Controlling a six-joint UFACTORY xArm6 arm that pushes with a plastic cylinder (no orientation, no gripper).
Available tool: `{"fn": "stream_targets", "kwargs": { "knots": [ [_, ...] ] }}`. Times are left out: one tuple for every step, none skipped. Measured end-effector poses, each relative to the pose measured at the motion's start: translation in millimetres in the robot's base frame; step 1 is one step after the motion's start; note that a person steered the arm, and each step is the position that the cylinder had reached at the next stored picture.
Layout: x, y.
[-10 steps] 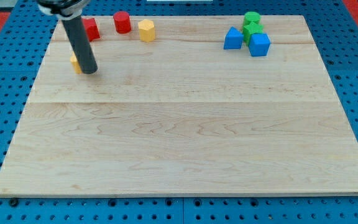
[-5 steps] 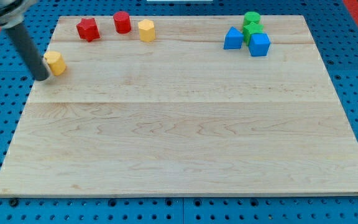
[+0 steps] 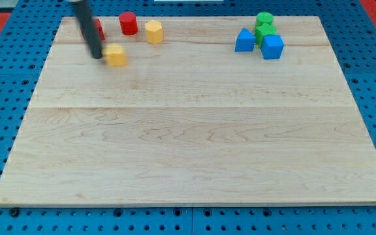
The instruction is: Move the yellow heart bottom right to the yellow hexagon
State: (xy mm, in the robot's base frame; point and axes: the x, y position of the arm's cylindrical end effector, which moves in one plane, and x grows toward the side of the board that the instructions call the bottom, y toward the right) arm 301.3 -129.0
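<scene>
The yellow heart (image 3: pixel 116 55) lies near the board's top left, blurred by motion. My tip (image 3: pixel 97 55) is at its left side, touching or nearly touching it. The yellow hexagon (image 3: pixel 153 31) sits up and to the right of the heart, near the top edge. The rod leans up to the view's left and covers part of a red block (image 3: pixel 98 29).
A red cylinder (image 3: pixel 128 23) stands left of the hexagon. At the top right are a blue triangular block (image 3: pixel 244 40), a blue cube (image 3: pixel 273 46) and two green blocks (image 3: pixel 264 26) clustered together. The wooden board (image 3: pixel 194 143) lies on a blue pegboard.
The yellow heart has slid right and slightly up, toward the hexagon. My tip went from the heart's left at the board's edge to follow it rightward, and the rod now covers part of the red block.
</scene>
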Motion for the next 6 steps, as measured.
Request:
{"fn": "stream_targets", "kwargs": {
  "knots": [
    [-3.9,54.7],
    [35.2,34.2],
    [40.7,78.9],
    [30.8,114.1],
    [-22.9,115.7],
    [-44.2,115.7]
  ]
}}
